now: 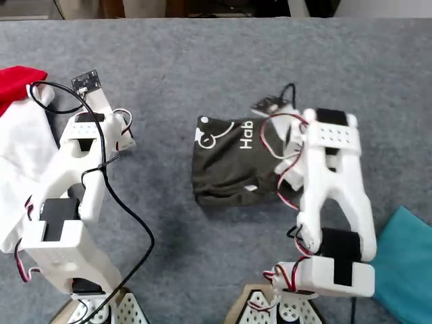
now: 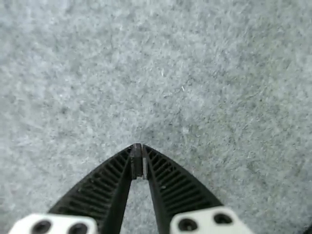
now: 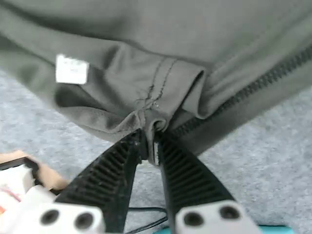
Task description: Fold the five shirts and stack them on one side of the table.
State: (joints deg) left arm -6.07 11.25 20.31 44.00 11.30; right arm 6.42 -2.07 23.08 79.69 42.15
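Observation:
A dark grey shirt (image 1: 226,162) with white print lies folded in the middle of the grey table. In the right wrist view my right gripper (image 3: 148,144) is shut on a bunched fold of this dark shirt (image 3: 161,58), close to its white tag (image 3: 71,69) and a zipper (image 3: 258,87). From above, the right gripper (image 1: 286,144) sits at the shirt's right edge. My left gripper (image 2: 138,163) is shut with nothing in it, low over bare felt. In the high view the left gripper (image 1: 123,132) stands to the left of the dark shirt, apart from it.
A white shirt (image 1: 20,155) and a red shirt (image 1: 17,75) lie heaped at the left edge, partly under the left arm. A teal shirt (image 1: 408,263) lies at the front right corner. The grey felt table (image 1: 202,61) is bare at the back.

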